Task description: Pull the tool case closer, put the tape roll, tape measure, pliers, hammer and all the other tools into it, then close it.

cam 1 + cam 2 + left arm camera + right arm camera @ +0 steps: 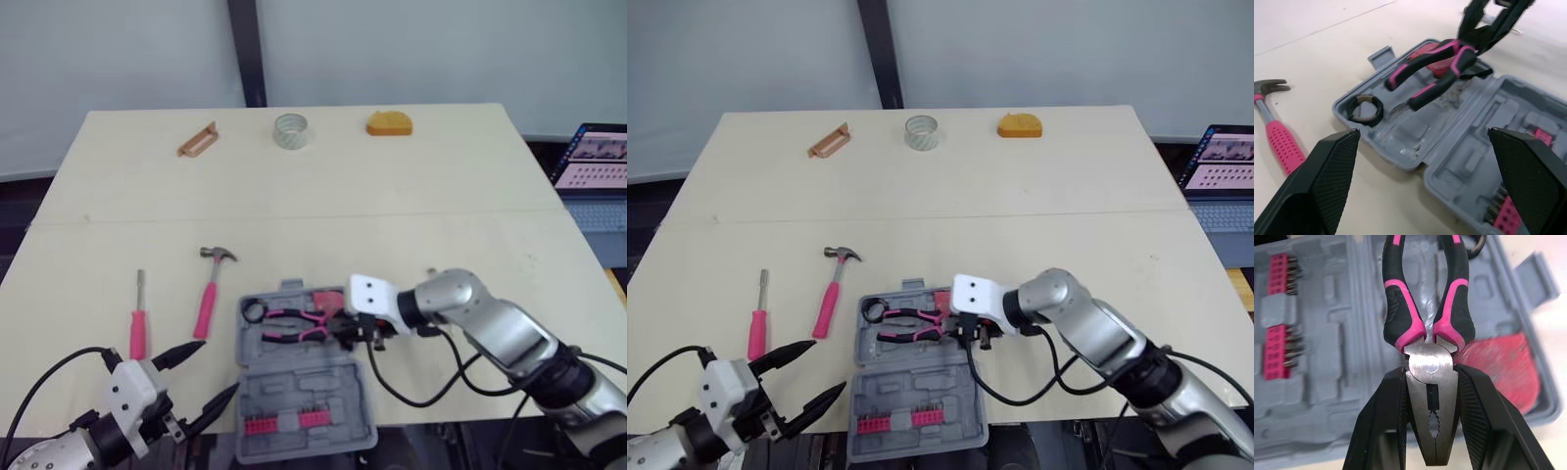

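Gripping steel-nosed, pink-black-handled pliers (1429, 363), right hand (348, 331) over moulded grey tool case (304, 392); left hand (220, 364) splayed.

Pale wooden surface (392, 186), one seam across; behind it light grey wall panels (118, 59) split by a dark upright post (245, 49); open laptop (598, 162) at right.

Left gripper (217, 367), two black fingers spread wide apart, right arm bent at the elbow, forearm reaching across, right gripper (345, 331) clamped on the head of the pliers (1431, 363), handles pointing away from the wrist
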You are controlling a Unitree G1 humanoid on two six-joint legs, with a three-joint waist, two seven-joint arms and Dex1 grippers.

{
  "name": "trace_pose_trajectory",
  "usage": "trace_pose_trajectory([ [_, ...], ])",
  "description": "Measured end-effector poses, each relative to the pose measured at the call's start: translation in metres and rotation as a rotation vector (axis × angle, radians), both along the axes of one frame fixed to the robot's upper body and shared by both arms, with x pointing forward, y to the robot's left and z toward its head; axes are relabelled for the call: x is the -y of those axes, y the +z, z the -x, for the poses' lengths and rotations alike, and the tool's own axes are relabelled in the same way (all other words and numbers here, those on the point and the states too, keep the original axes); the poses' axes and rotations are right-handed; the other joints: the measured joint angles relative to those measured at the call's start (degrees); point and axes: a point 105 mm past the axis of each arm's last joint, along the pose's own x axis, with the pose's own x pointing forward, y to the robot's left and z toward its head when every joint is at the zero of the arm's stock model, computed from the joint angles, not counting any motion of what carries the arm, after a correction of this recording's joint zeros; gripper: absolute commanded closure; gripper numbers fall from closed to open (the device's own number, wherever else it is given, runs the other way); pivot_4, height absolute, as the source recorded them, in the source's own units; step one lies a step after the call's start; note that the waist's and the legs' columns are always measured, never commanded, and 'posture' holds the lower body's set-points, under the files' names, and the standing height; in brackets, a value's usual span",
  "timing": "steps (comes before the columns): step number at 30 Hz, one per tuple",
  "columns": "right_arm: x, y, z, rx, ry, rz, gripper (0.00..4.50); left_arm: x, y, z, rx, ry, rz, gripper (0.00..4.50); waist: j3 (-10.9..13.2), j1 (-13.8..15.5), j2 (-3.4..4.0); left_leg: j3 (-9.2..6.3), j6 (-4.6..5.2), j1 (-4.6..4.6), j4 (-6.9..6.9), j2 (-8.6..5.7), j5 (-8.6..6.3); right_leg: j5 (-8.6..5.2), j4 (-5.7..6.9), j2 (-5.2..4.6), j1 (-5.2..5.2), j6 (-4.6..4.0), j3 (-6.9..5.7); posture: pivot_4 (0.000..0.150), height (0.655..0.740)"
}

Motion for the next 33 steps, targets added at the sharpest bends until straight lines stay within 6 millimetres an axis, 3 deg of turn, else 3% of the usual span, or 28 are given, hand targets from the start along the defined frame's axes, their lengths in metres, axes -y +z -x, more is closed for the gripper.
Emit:
trace_pose_trajectory([
  [12,-0.019,-0.018,-0.001,0.012,0.075,0.07,3.55,0.005,-0.006,0.004,-0.007,0.027,0.015,0.0,0.0,-0.1,0.0,0.0,0.0,-0.02,0.0,0.0,0.0,0.0,0.01,0.0,-0.03,0.0,0.0,0.15,0.74],
  [18,-0.026,-0.014,-0.002,0.038,0.091,0.069,3.55,0.005,-0.006,0.004,-0.008,0.026,0.01,0.0,0.0,-0.15,0.0,0.0,0.0,-0.02,-0.01,0.0,0.0,0.0,0.01,0.01,-0.05,0.0,0.0,0.15,0.74],
  [33,-0.028,-0.022,0.001,0.014,0.097,0.079,3.55,0.004,-0.006,0.003,-0.011,0.021,-0.005,0.0,0.0,-0.17,0.0,0.0,0.0,-0.02,-0.01,0.0,0.0,0.0,0.02,0.01,-0.05,0.0,0.0,0.15,0.74],
])
